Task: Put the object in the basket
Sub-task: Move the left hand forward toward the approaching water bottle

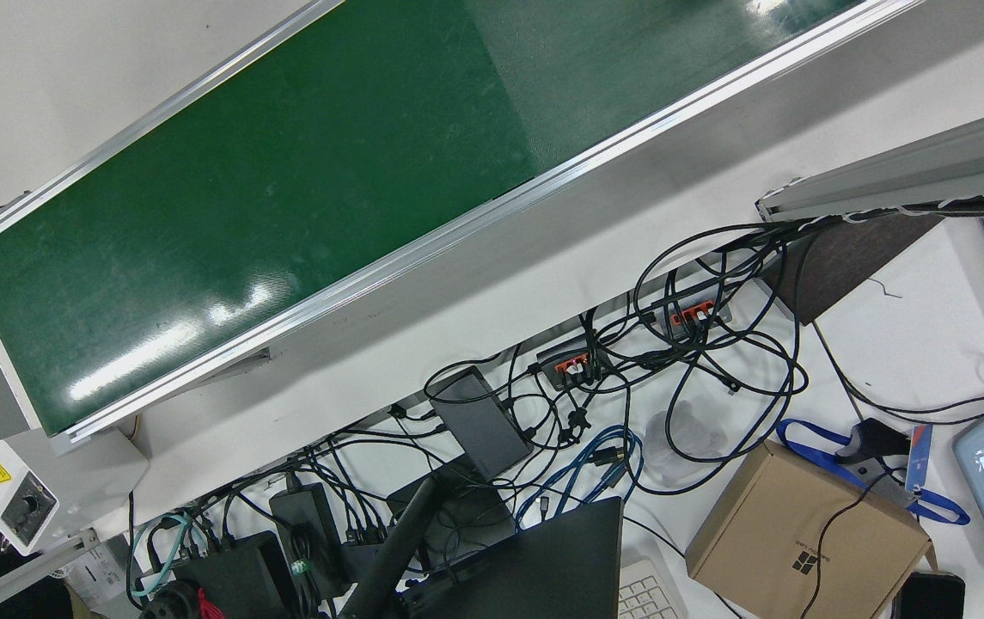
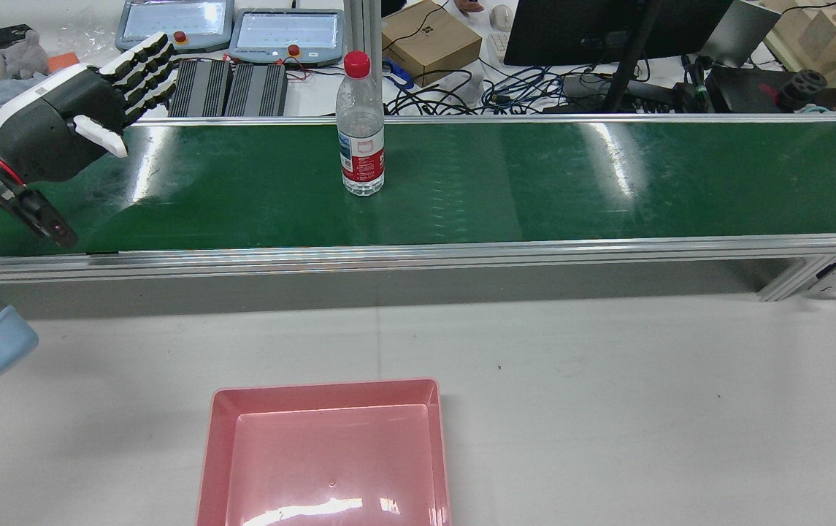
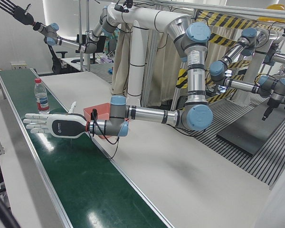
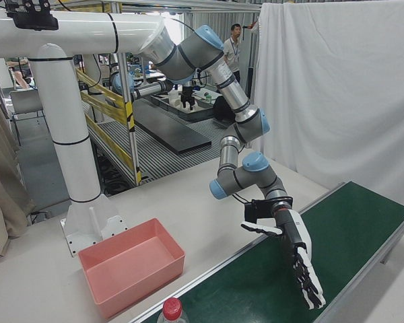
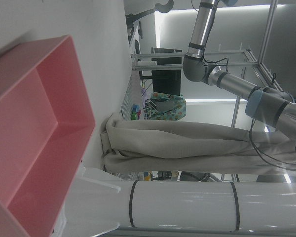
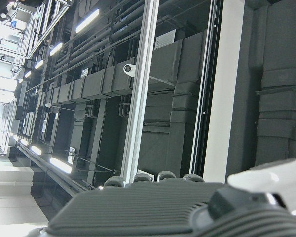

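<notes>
A clear water bottle (image 2: pixel 360 131) with a red cap and a red label stands upright on the green conveyor belt (image 2: pixel 534 183); it also shows in the left-front view (image 3: pixel 41 96) and the right-front view (image 4: pixel 171 311). The pink basket (image 2: pixel 326 394) sits empty on the white table in front of the belt. My left hand (image 2: pixel 89 102) is open, fingers stretched out flat, above the belt's left end, well to the left of the bottle and apart from it (image 3: pixel 54 126) (image 4: pixel 297 259). My right hand (image 3: pixel 12 8) is open and raised high, far from the belt.
Beyond the belt lie teach pendants (image 2: pixel 286 33), a cardboard box (image 2: pixel 428 40), a monitor and tangled cables. The white pedestal (image 3: pixel 142 52) stands behind the basket. The front view shows a bare stretch of belt (image 1: pixel 285 189).
</notes>
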